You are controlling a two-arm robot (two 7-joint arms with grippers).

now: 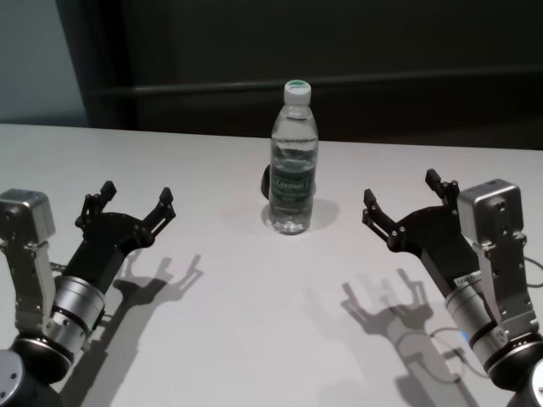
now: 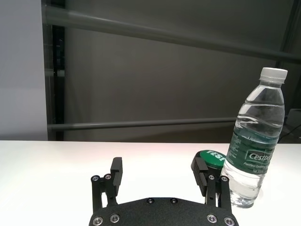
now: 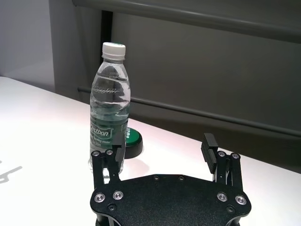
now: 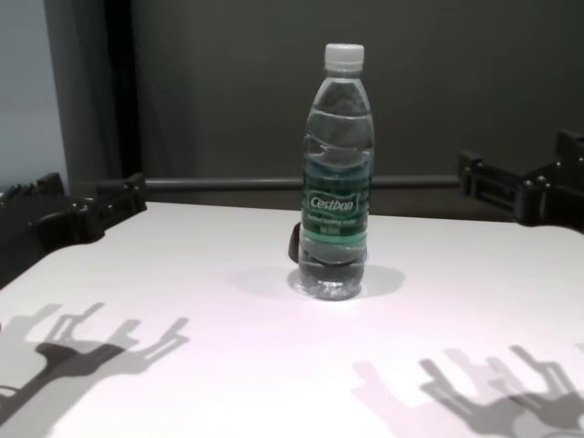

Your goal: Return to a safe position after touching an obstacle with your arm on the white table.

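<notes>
Head view, bottle: the Cestbon water bottle [image 1: 293, 161] stands upright at the middle of the white tabletop [image 1: 221, 331], cap on, mostly full by the look of it.
Head view, pincers: the left pincer [image 1: 136, 202] sits at the bottle's 8 o'clock, the right pincer [image 1: 402, 193] at its 4 o'clock; both gape open, hold nothing and are well apart from it.
Left wrist view: the bottle [image 2: 254, 141] rises beyond one fingertip [image 2: 199, 165], apart from it; a low green-topped disc [image 2: 211, 159] lies just behind the bottle.
Right wrist view: the bottle [image 3: 109, 106] is ahead of the open fingers [image 3: 209, 147], not between them.
Chest view: the bottle [image 4: 336, 173] stands at centre, both arms off to the sides.
Handling, judged: thin clear plastic, smooth, tall and tippy; any hold belongs on the labelled waist.
</notes>
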